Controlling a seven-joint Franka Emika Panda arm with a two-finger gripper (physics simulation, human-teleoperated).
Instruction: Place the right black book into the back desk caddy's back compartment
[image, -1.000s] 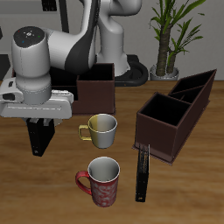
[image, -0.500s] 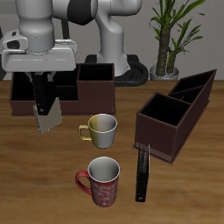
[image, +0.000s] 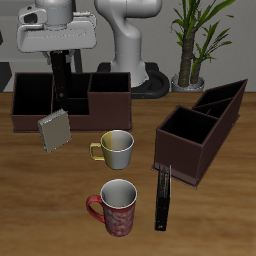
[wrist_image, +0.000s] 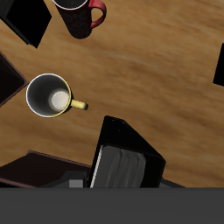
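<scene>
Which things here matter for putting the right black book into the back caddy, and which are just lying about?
Part of the job:
right black book, hanging in the jaws
back desk caddy
back compartment

Just lying about:
grey book
yellow mug
red mug
thin black book
slanted caddy

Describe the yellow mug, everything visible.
The yellow mug looks like yellow and greyish-white ceramic with a pale inside and one loop handle, which is turned toward the grey book. It stands upright and empty on the wooden table, between the back caddy and the red mug. It touches neither of them.
</scene>
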